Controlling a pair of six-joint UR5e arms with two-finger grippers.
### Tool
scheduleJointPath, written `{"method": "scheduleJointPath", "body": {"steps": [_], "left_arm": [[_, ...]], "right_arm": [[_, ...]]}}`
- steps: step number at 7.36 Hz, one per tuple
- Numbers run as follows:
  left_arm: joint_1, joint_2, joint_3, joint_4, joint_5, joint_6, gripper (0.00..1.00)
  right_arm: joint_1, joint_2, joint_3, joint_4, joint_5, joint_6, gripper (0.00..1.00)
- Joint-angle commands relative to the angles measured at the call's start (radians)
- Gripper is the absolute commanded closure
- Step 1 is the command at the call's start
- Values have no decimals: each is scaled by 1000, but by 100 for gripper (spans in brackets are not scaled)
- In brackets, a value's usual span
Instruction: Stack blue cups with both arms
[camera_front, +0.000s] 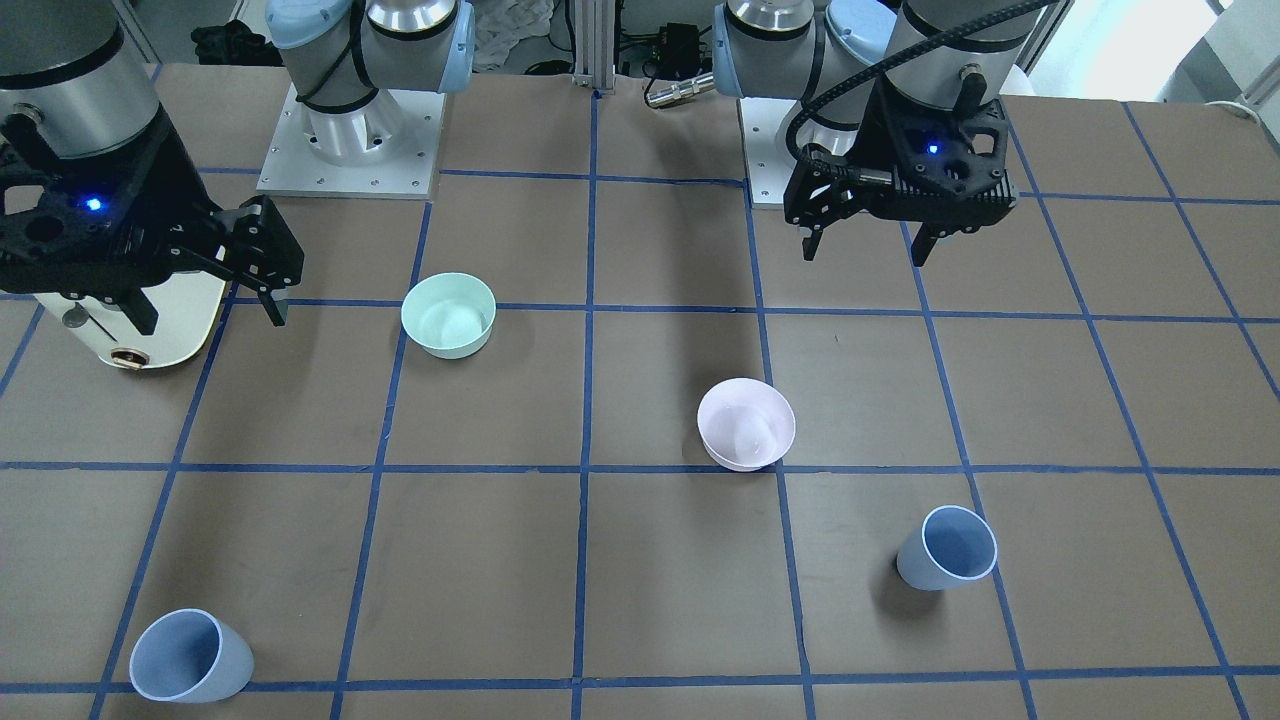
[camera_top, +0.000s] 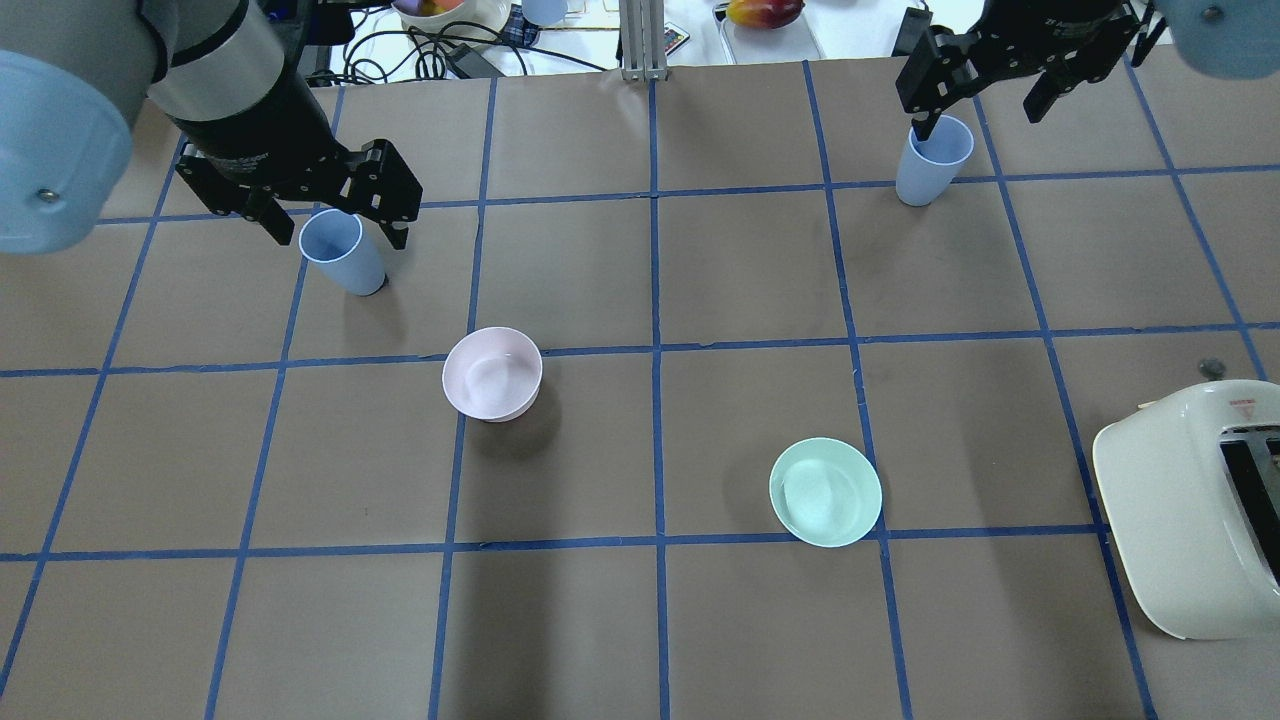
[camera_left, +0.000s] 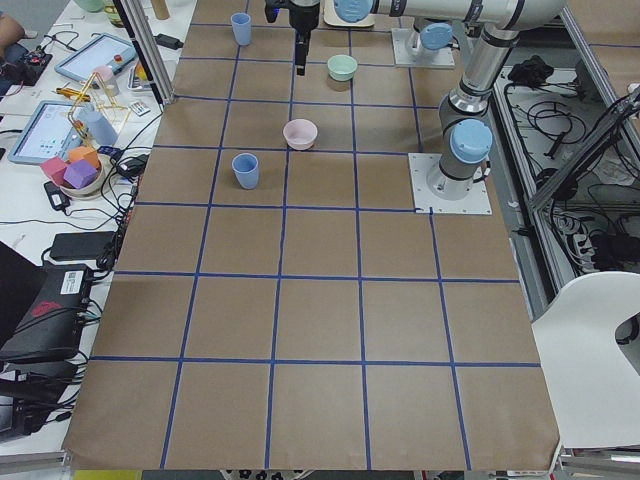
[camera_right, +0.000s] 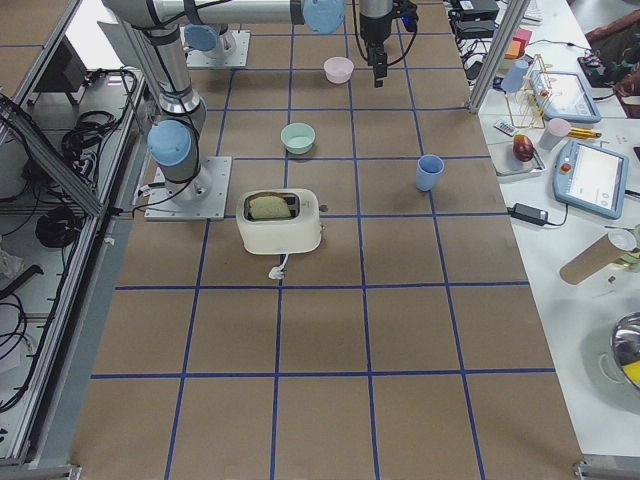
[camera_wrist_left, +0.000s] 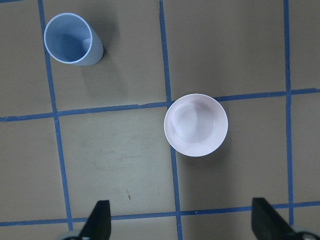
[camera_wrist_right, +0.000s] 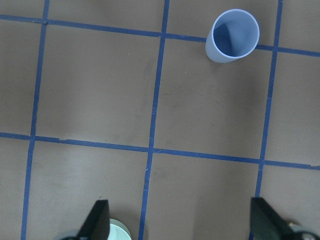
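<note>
The left claw (camera_front: 868, 248) hangs spread and empty. The first blue cup (camera_wrist_left: 70, 40) stands ahead of it, off to one side, with the pink bowl (camera_wrist_left: 196, 125) nearer. A careless descent could clip that bowl.

The right claw (camera_wrist_right: 181, 227) is likewise spread. The second blue cup (camera_wrist_right: 234, 36) stands ahead of it, toward the far edge of the counter (camera_top: 650, 620), where an off-centre pinch could topple it. The bare counter between gives a freer approach.
</note>
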Motion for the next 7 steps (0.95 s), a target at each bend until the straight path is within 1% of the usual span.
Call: {"method": "scheduleJointPath", "body": {"steps": [1,2,3,5,6,7], "left_arm": [[68,-29,11,9,7,30,0],[99,-75,-7,47,6,111,0],[108,-142,-7,137,6,139,0],[113,-349,-7,395,9,145,0],[128,-416,4,428,10,150,0],[135,-463,8,428,13,147,0]], "right_arm": [[0,20,-9,2,-1,4,0],[0,20,-7,-6,-3,16,0],[0,21,-9,-14,0,17,0],[2,26,2,-14,2,17,0],[2,26,2,-14,0,17,0],[2,26,2,-15,0,17,0]]}}
